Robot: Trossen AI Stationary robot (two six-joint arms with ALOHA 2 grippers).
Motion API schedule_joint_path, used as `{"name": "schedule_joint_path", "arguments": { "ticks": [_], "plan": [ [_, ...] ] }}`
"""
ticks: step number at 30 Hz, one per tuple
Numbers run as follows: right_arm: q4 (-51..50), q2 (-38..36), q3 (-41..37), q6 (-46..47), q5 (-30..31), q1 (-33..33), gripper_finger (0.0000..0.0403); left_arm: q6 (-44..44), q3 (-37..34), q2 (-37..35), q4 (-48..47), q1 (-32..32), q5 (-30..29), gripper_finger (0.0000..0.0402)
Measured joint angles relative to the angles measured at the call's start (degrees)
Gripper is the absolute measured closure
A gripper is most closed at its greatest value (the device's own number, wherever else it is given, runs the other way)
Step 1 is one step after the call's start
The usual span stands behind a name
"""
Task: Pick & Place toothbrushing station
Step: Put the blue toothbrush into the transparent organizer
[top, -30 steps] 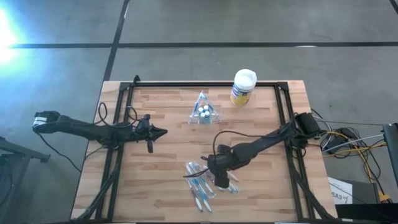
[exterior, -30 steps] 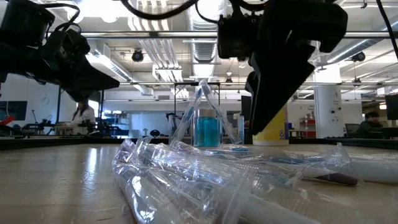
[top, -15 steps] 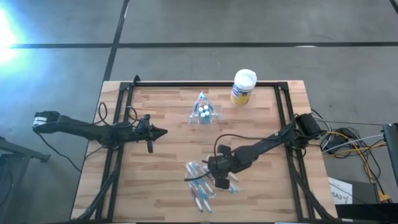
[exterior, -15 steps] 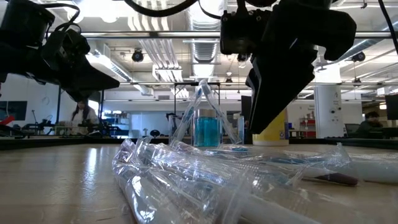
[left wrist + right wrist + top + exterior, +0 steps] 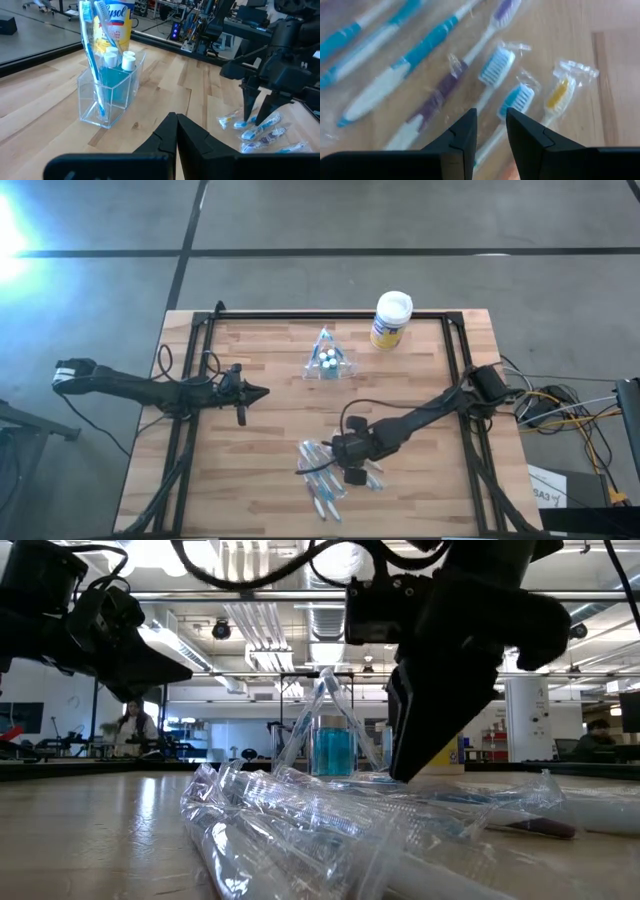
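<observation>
The see-through cup (image 5: pixel 327 360) stands on its base at the table's far middle, holding blue-white toothbrushes and white-capped tubes; it also shows in the left wrist view (image 5: pixel 107 87). A pile of plastic-wrapped toothbrushes (image 5: pixel 322 476) lies flat near the front edge. My right gripper (image 5: pixel 350 470) hangs low over this pile, fingers open and pointing down; in its wrist view (image 5: pixel 490 120) a blue-white brush head (image 5: pixel 497 65) and a second one (image 5: pixel 517 97) lie just ahead of the fingertips. My left gripper (image 5: pixel 262 392) is shut and empty, above the table's left middle.
A yellow canister (image 5: pixel 391 320) with a white lid stands at the far edge, right of the cup. A black frame rail (image 5: pixel 330 315) runs round the table top. Bare wood lies between the cup and the pile.
My right gripper has come down toward the toothbrush pile and a little toward the table's near edge. The pile and the cup have stayed where they were.
</observation>
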Motion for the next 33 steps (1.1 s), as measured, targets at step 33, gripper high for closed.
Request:
{"name": "schedule_joint_path", "arguments": {
  "ticks": [33],
  "plan": [
    [-5.86,-2.98,3.55,-4.71,2.59,0.1,0.0395,0.02,0.0,0.07,0.01,0.0,-0.02,0.0392]
  ]
}}
